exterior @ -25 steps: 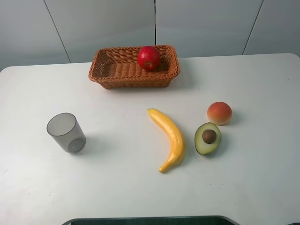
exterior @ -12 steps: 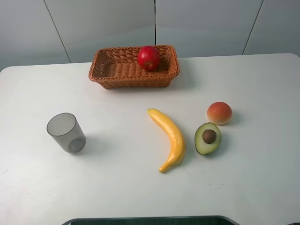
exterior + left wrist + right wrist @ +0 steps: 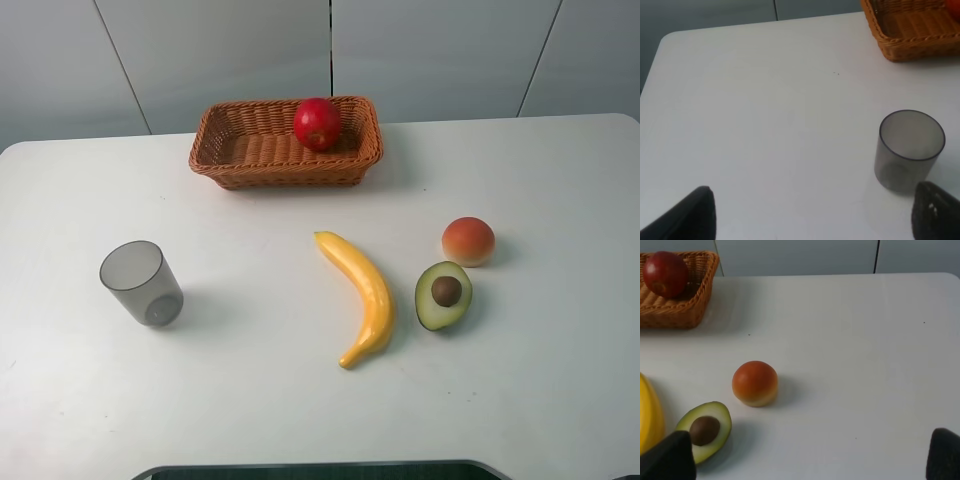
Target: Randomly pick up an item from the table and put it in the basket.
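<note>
Glossy round red apple (image 3: 317, 123) inside woven wicker basket (image 3: 240, 150), smooth white desk (image 3: 250, 400), translucent grey cup (image 3: 141, 282) upright, both grippers' jaws spread wide, empty

high overview; low wrist views sharing basket (image 3: 285, 143)

Apple (image 3: 317, 124) in basket (image 3: 250, 150) (right end); cup (image 3: 141, 283) front-left, banana (image 3: 361, 295) & avocado (image 3: 443, 295) front-right.
</note>
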You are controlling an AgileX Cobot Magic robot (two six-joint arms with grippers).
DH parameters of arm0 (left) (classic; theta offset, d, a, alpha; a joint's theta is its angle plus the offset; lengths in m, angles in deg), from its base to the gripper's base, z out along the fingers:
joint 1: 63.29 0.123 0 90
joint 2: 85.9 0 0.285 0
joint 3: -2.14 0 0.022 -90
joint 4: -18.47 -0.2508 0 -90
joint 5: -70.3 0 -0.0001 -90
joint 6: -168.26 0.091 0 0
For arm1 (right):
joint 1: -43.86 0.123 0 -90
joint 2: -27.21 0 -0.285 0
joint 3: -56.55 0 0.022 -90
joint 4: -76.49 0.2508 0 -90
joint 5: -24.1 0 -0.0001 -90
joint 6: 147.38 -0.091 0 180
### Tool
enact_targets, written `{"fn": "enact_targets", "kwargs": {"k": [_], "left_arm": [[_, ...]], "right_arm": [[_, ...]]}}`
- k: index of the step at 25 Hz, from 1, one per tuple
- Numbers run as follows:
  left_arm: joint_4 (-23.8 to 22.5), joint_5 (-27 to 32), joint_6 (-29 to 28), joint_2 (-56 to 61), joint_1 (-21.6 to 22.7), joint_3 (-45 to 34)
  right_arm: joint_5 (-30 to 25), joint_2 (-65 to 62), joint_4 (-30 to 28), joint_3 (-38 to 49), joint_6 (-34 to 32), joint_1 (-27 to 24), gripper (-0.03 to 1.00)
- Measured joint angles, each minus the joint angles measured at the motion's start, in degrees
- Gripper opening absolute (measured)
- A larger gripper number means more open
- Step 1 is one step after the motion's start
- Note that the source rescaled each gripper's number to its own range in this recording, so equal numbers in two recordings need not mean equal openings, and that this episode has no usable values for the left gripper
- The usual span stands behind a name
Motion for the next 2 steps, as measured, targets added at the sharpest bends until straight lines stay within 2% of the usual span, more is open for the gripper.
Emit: {"fn": "enact_targets", "kwargs": {"k": [2], "left_arm": [[0.0, 0.0, 0.0, 0.0, 0.0, 0.0]], "right_arm": [[0.0, 0.0, 0.0, 0.0, 0.0, 0.0, 1.00]]}}
